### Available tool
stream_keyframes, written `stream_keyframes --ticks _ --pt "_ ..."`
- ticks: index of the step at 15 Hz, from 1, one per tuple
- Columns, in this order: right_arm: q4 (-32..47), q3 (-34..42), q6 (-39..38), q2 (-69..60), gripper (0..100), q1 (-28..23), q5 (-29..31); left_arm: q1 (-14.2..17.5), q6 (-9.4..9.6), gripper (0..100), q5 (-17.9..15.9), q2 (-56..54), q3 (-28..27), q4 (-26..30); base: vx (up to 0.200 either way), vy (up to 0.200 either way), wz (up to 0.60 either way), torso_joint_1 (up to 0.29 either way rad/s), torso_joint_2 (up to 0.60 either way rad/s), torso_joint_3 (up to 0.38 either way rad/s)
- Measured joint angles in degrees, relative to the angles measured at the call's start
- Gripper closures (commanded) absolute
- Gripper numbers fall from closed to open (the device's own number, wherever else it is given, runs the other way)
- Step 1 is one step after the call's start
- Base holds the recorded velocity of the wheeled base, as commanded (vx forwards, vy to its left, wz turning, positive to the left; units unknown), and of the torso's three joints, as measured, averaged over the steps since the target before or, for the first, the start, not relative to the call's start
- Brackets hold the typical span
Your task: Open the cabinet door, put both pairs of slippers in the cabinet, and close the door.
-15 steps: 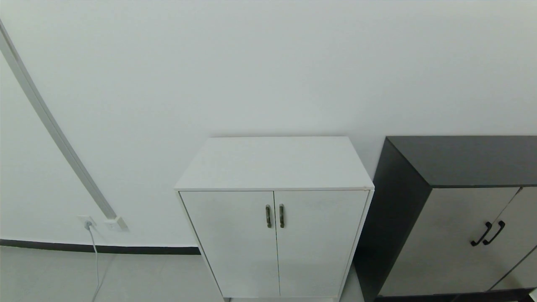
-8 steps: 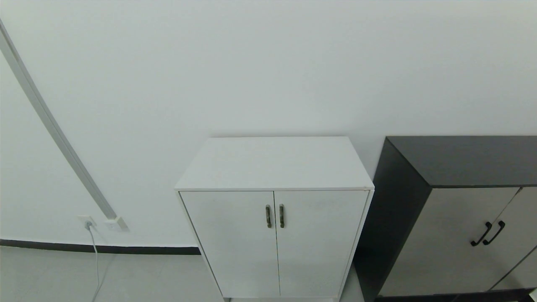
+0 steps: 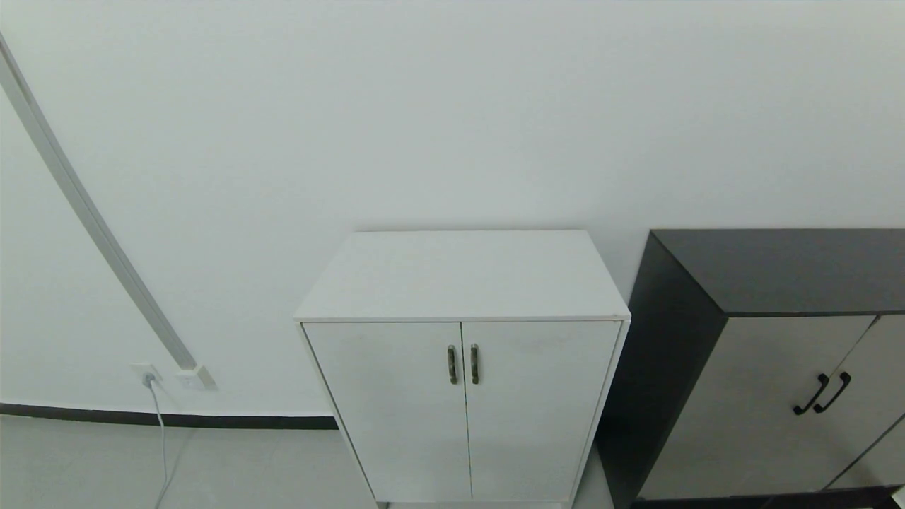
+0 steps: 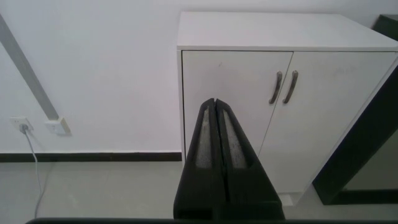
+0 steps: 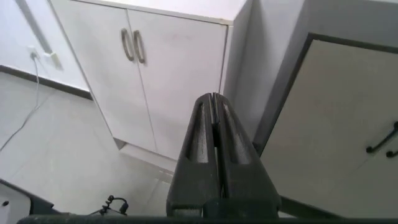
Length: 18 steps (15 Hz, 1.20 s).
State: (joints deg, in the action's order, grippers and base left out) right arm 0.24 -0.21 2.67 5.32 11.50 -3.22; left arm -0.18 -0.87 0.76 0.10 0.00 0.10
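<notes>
Head view gives us the white cabinet (image 3: 463,283) on the floor against the wall, both doors shut, a dark cabinet (image 3: 763,276) just beside it. The left handle (image 3: 452,365) and right handle (image 3: 474,364) stand upright side by side at the middle seam. We judge each door a stiff, light panel hinged at its outer edge, and the slim bars look smooth, so we should clasp one across its middle. Our left pincer (image 4: 215,102) and right pincer (image 5: 212,98) are closed tight, holding nothing, apart from the cabinet.
</notes>
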Motion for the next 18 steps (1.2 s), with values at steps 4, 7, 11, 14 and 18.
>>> stream_keyframes --ticks 4,7,11,14,18 --pt "0.0 0.0 -0.8 0.0 100 -4.2 2.3 0.0 0.0 100 0.0 0.0 0.0 0.0 0.0 0.0 0.0 0.0 0.0 0.0" --pt "0.0 -0.1 -0.9 -0.3 100 -8.1 2.6 0.0 0.02 100 0.0 0.0 0.0 0.0 0.0 0.0 0.0 0.0 0.0 0.0" --pt "-0.1 -0.1 -0.7 -2.6 100 -12.2 2.4 0.0 0.11 100 0.0 0.0 0.0 0.0 0.0 0.0 0.0 0.0 0.0 0.0" --pt "-0.2 0.0 -5.3 -4.5 100 -11.7 5.1 0.0 0.27 100 0.0 0.0 0.0 0.0 0.0 0.0 0.0 0.0 0.0 0.0" --pt "-0.5 0.1 -6.9 -5.1 100 -11.6 6.1 0.0 0.33 100 0.0 0.0 0.0 0.0 0.0 0.0 0.0 0.0 0.0 0.0"
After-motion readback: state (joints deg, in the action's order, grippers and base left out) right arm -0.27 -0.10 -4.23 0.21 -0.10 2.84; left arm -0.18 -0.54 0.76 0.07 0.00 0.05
